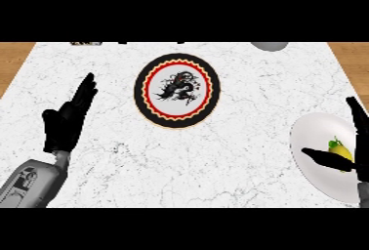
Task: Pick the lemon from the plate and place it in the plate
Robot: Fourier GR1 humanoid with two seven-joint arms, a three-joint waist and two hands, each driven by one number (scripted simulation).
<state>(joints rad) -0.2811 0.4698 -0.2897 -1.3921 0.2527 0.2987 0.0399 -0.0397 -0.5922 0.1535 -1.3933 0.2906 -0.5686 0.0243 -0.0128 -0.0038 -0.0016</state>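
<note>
A yellow lemon (341, 150) with a green tip lies on a plain white plate (316, 132) at the counter's right edge. My right hand (358, 161) is over that plate, its thumb stretched out just below the lemon and its fingers straight up at the picture's right edge, so the lemon sits in the gap between them. A second plate (176, 91), black-rimmed with a red zigzag ring and a dark dragon figure, lies at the counter's middle, toward the back. My left hand (66, 119) rests open at the left, fingers straight and pointing up.
The white marble counter (216, 166) ends in wood-coloured strips at the far left and right. A grey rounded object (270, 45) shows at the back right edge, and a small dark item (85, 43) at the back left.
</note>
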